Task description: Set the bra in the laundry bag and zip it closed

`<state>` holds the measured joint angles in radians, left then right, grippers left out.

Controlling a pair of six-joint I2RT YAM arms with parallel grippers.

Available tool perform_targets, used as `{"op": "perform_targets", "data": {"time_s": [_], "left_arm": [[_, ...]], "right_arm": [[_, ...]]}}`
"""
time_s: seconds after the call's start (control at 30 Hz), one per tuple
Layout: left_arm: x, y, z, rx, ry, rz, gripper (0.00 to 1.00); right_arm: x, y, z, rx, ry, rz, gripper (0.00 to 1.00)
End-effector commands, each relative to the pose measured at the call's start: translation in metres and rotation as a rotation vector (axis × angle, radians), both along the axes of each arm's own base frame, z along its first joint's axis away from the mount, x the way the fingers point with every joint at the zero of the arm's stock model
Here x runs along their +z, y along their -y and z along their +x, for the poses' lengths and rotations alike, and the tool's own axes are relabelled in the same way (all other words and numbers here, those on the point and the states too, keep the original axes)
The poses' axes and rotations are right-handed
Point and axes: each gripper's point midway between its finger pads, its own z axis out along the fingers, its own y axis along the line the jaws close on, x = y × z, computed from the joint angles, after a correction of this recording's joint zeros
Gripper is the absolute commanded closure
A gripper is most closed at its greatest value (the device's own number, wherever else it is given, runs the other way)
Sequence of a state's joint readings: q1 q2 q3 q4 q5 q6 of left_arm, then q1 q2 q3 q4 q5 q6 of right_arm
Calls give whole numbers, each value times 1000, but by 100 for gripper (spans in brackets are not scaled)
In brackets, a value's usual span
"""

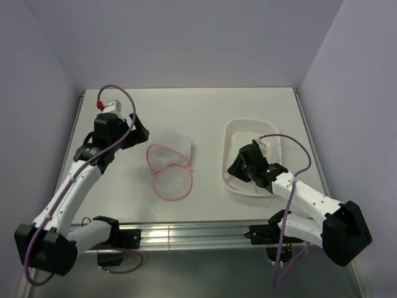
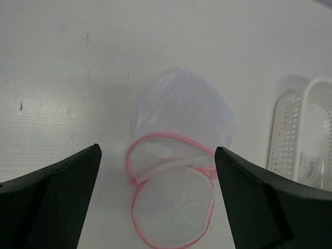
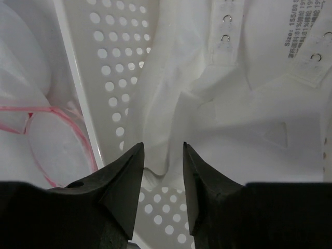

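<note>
White bra [image 3: 233,104] fabric in the basket [image 3: 114,67] sits between the half-closed right jaws, grip unclear; left jaws gape wide, empty, facing the laundry bag [image 2: 176,171].

Printed on the bra [image 3: 244,104], top right of right wrist view: "Size:" then roughly "15S/80"; lines below show "81%" and "19%", rest unreadable.

White bra [image 3: 249,104] crumpled in basket [image 1: 251,121] on my right, hook band showing; pink-rimmed mesh laundry bag [image 1: 169,160] on its side on table [image 1: 205,105], unzipped, lid open.
</note>
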<state>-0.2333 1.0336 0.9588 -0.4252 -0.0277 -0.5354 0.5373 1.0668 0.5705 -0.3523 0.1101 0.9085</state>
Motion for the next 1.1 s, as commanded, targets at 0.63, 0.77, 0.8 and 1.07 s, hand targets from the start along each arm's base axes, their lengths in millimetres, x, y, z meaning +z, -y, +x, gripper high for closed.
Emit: {"op": "perform_targets", "data": {"time_s": [0.63,0.77,0.8,1.07], "left_arm": [[-61,98,11,14,-243,-324,3],[-68,99,15,99,-238,-371,9],[-69,102,14,105,-237,-381,10],[-80,110,15,203,-247,-401,28]], "right_arm": [[17,-2,1,-3,86,54,100],[22,1,-1,-8,99,53,100],[24,1,-1,-7,104,55,100],[32,7,-5,-16,118,47,100]]}}
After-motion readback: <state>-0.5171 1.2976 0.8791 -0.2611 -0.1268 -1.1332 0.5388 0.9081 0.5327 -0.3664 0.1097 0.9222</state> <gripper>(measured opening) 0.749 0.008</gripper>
